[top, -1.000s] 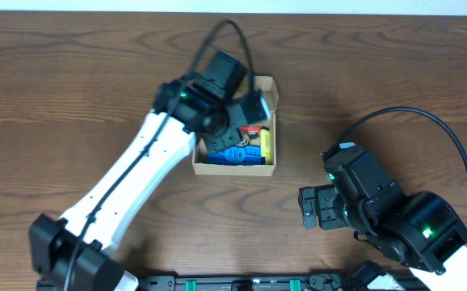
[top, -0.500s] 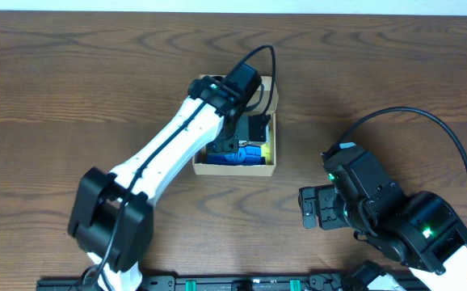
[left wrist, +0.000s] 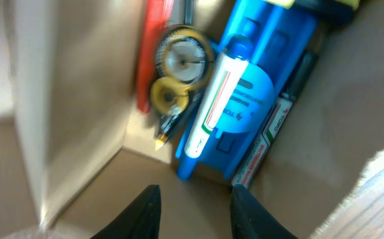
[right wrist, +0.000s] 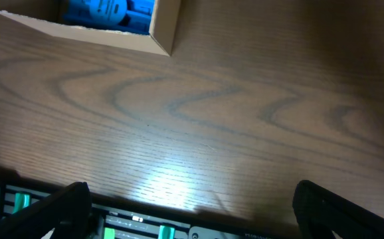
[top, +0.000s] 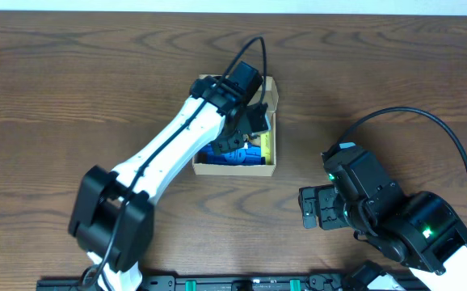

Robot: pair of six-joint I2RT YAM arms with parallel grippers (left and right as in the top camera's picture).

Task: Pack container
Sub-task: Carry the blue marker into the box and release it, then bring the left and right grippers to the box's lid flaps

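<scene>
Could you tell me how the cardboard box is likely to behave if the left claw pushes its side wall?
The cardboard box would probably slide rather than tip: it sits low and flat on the smooth wooden table. Its thin walls may flex. The blue item and yellow marker inside likely add steadying weight.

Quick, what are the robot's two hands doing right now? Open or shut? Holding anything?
Left hand: open, holding nothing, over the box.
Right hand: open wide, holding nothing.
</scene>
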